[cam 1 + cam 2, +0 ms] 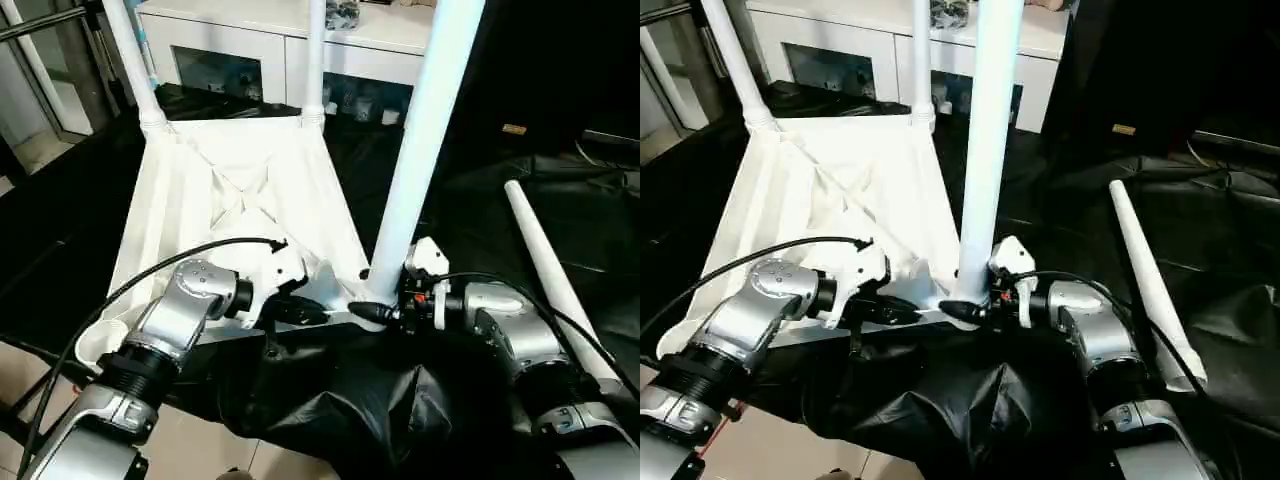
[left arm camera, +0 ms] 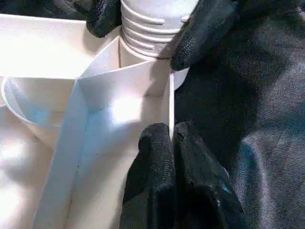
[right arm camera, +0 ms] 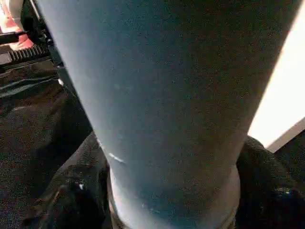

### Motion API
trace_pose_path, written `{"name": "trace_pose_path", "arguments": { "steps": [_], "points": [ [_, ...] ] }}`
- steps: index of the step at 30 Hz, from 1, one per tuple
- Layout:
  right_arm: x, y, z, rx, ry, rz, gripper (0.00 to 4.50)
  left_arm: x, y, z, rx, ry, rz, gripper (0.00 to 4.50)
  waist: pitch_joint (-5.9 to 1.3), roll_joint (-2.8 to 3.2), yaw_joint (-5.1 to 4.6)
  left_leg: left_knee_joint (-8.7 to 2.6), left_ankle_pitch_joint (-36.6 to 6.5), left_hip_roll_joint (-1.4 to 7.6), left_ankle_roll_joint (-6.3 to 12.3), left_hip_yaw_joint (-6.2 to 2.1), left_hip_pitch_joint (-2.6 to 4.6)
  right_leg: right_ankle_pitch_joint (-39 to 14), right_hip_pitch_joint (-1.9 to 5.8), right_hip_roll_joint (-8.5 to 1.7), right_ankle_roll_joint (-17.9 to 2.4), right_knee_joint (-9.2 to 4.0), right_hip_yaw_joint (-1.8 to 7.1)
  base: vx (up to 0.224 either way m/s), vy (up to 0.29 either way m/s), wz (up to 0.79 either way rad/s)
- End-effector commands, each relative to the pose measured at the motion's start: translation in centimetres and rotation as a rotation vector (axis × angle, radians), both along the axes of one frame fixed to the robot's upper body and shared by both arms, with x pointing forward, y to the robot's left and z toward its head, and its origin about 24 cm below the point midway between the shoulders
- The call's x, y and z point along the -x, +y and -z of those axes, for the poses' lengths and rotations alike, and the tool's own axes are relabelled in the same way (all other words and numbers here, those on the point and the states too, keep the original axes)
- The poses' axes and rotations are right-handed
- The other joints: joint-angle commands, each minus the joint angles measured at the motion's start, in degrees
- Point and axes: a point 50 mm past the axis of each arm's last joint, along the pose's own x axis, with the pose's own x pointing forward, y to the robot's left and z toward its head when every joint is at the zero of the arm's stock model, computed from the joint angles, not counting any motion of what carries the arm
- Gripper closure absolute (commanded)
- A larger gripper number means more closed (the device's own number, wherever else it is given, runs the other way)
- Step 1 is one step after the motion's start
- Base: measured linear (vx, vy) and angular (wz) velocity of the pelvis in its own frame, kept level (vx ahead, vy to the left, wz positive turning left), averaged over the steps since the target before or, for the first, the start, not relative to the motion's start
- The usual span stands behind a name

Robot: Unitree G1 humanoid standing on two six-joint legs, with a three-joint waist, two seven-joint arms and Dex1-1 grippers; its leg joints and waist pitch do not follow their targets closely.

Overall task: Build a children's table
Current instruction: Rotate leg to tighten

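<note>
Here, left gripper (image 2: 172,143) pinching tabletop (image 1: 200,200) rim, right gripper (image 1: 385,305) around leg (image 1: 415,150)

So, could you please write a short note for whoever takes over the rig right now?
Left gripper: shut on the tabletop's near rim.
Right gripper: fingers either side of the near leg's threaded base at its corner socket; grip not certain.
Done: two far legs stand upright in their sockets.
Left: seat the near leg, then fit the last leg, lying on the black cloth to the right.
</note>
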Motion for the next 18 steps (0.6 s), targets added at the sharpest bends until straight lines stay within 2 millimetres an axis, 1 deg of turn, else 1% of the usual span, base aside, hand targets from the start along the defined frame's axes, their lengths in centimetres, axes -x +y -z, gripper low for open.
{"name": "trace_pose_path", "arguments": {
  "steps": [1, 7, 8, 9, 10, 11, 12, 13, 14, 15, 16, 17, 18],
  "points": [
    [-0.1, 0.5, -0.1, -0.002, 0.008, -0.013, 1.58, 0.8, -1.4, 0.0, 0.019, 0.016, 0.086, 4.5, -3.69, -0.06, 0.13, -2.8, -7.13, 1.29, 4.0, 0.13, 0.06, -4.21, 3.61, -4.03, -13.47, -3.45, 2.58, 0.0, 0.0, 0.0],
    [0.0, 0.7, 0.2, -0.008, 0.01, 0.004, 1.68, 0.7, -1.3, 0.1, 0.019, 0.017, 0.069, 4.5, -3.69, -0.04, 0.1, -2.8, -7.23, 1.28, 3.9, 0.13, 0.06, -4.18, 3.63, -4.06, -13.53, -3.44, 2.59, 0.0, 0.0, 0.0],
    [0.0, 0.8, 0.4, -0.008, 0.009, 0.035, 1.69, 0.5, -1.3, 0.2, 0.02, 0.012, 0.037, 4.5, -3.67, 0.09, 0.02, -2.82, -7.48, 1.3, 3.72, 0.12, 0.08, -4.64, 3.54, -4.07, -13.47, -3.47, 2.61, 0.0, 0.0, 0.0],
    [-0.1, 0.9, 0.5, -0.006, 0.007, 0.051, 1.69, 0.4, -1.3, 0.2, 0.018, 0.008, 0.021, 4.5, -3.62, 0.07, 0.0, -2.87, -7.69, 1.3, 3.54, 0.07, 0.05, -5.0, 3.56, -4.12, -13.41, -3.56, 2.61, 0.0, 0.0, 0.0],
    [-0.5, 1.0, 0.9, 0.014, 0.012, 0.136, 1.69, -0.1, -1.4, 0.3, 0.009, -0.013, -0.034, 4.5, -3.56, 0.04, -0.08, -2.92, -8.36, 1.27, 3.18, 0.06, 0.14, -6.12, 3.48, -4.12, -13.19, -3.68, 2.63, 0.0, 0.0, 0.0],
    [-0.6, 1.0, 1.0, 0.016, 0.013, 0.145, 1.7, -0.1, -1.4, 0.3, 0.008, -0.015, -0.04, 4.5, -3.35, 0.03, -0.29, -3.06, -9.33, 1.18, 2.59, 0.05, 0.19, -8.14, 3.38, -4.13, -12.81, -3.99, 2.64, 0.0, 0.0, 0.0],
    [-1.0, 0.9, 1.3, 0.045, 0.009, 0.225, 1.7, -0.6, -1.6, 0.4, 0.004, -0.031, -0.089, 4.5, -3.29, -0.01, -0.3, -3.12, -9.96, 1.11, 2.24, -0.02, 0.2, -9.78, 3.47, -4.16, -12.38, -4.18, 2.59, 0.0, 0.0, 0.0],
    [-1.4, 0.9, 1.7, 0.067, 0.012, 0.303, 1.7, -1.0, -1.8, 0.4, 0.001, -0.046, -0.133, 4.5, -2.95, 0.04, -0.69, -3.41, -11.82, 1.06, 1.28, -0.05, 0.32, -14.42, 3.15, -4.09, -11.28, -4.63, 2.48, 0.0, 0.0, 0.0],
    [-1.9, 1.0, 2.2, 0.084, 0.024, 0.404, 1.71, -1.6, -2.4, 0.4, -0.004, -0.066, -0.203, 4.5, -2.83, -0.05, -0.84, -3.44, -13.74, 0.95, 0.26, -0.17, 0.55, -20.04, 3.12, -4.29, -9.7, -5.16, 2.43, 0.0, 0.0, 0.0],
    [-1.9, 1.0, 2.2, 0.085, 0.026, 0.416, 1.71, -1.7, -2.4, 0.4, -0.004, -0.068, -0.212, 4.5, -2.84, -0.09, -0.98, -3.42, -14.14, 0.87, -0.09, -0.21, 0.57, -21.91, 3.09, -4.33, -9.01, -5.36, 2.47, 0.0, 0.0, 0.0],
    [-2.3, 1.5, 2.6, 0.071, 0.06, 0.528, 1.71, -2.3, -3.5, 0.3, 0.002, -0.085, -0.277, 4.5, -2.98, 0.04, -1.04, -3.4, -14.41, 0.92, -0.29, -0.25, 0.68, -23.01, 2.93, -4.35, -8.28, -5.5, 2.56, 0.0, 0.0, 0.0],
    [-2.4, 1.6, 2.7, 0.067, 0.069, 0.546, 1.71, -2.3, -3.7, 0.3, 0.004, -0.088, -0.287, 4.5, -2.91, -0.08, -1.05, -3.48, -14.45, 0.95, -0.24, -0.28, 0.77, -23.25, 2.84, -4.33, -8.06, -5.72, 2.56, 0.0, 0.0, 0.0],
    [-2.5, 2.0, 2.9, 0.059, 0.094, 0.594, 1.71, -2.5, -4.4, 0.3, 0.011, -0.094, -0.314, 4.5, -3.03, -0.1, -0.97, -3.43, -13.83, 0.96, -0.03, -0.27, 0.64, -21.87, 2.96, -4.34, -8.1, -5.62, 2.61, 0.0, 0.0, 0.0]
  ]
}}
